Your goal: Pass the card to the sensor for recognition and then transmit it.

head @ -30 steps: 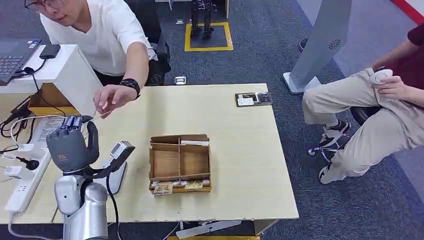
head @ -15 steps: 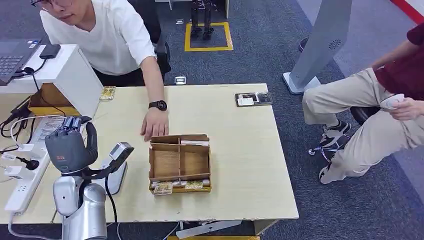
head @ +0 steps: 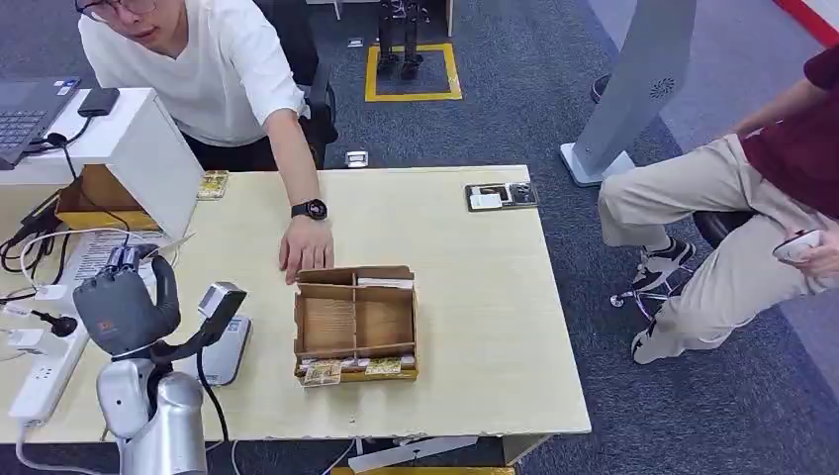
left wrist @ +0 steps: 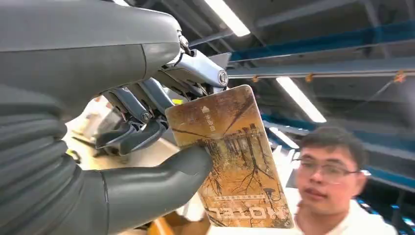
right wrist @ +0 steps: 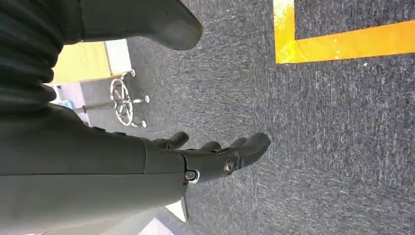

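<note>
Our left hand [head: 127, 305] has sunk toward seven o'clock and pinches the card [left wrist: 230, 156] between thumb and fingers, just at nine o'clock of the sensor [head: 224, 336]; the person's hand [head: 305, 247] now rests at the box [head: 356, 322], so scanning looks next; our right hand [right wrist: 215, 156] hangs empty, fingers loosely apart

Brown card [left wrist: 235, 161] pinched between left hand's [left wrist: 147, 127] thumb and fingers [left wrist: 132, 139], a blurred person's face [left wrist: 328, 171] seemingly behind.

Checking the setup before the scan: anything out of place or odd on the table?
A person's hand rests on the table against the cardboard tray. One loose card lies alone at the far left edge. The left hand holds its card firmly.
</note>
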